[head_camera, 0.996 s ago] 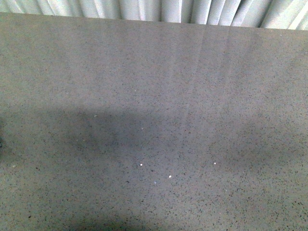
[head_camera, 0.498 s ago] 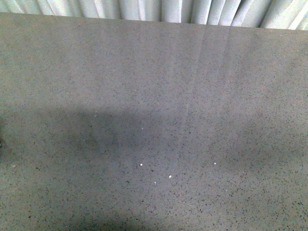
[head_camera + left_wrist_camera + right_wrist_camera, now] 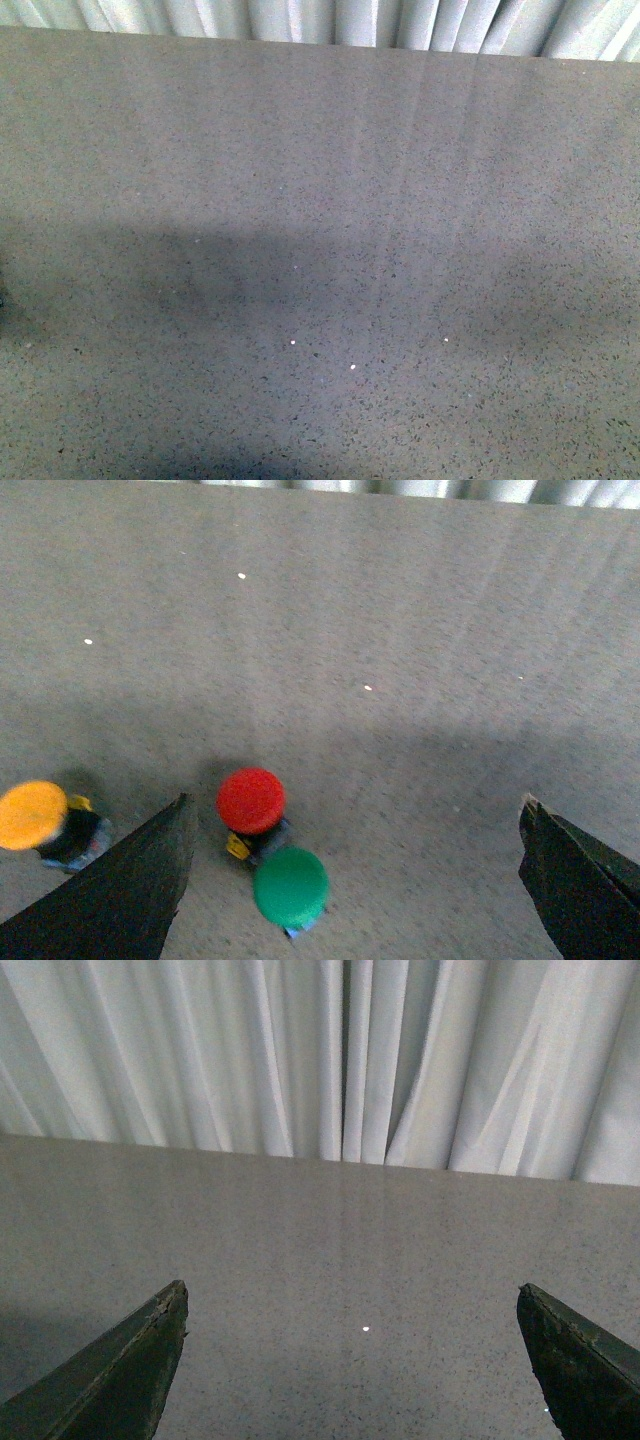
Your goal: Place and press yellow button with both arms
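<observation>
Counter (image 3: 320,200) grey, speckled. Left pincer (image 3: 354,800) spread wide, gripping nothing. Yellow button (image 3: 33,815) upright on counter, just outside one finger; red button (image 3: 251,800) and green button (image 3: 291,885) close together just inside it. Right pincer (image 3: 351,1288) spread, empty, facing curtain (image 3: 320,1060).

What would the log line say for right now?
left jaws: open, empty | right jaws: open, empty | yellow button: on table, ungrasped

The yellow button (image 3: 35,820) (orange-yellow cap, black collar) sits upright just outside the wide-spread left jaws.
</observation>
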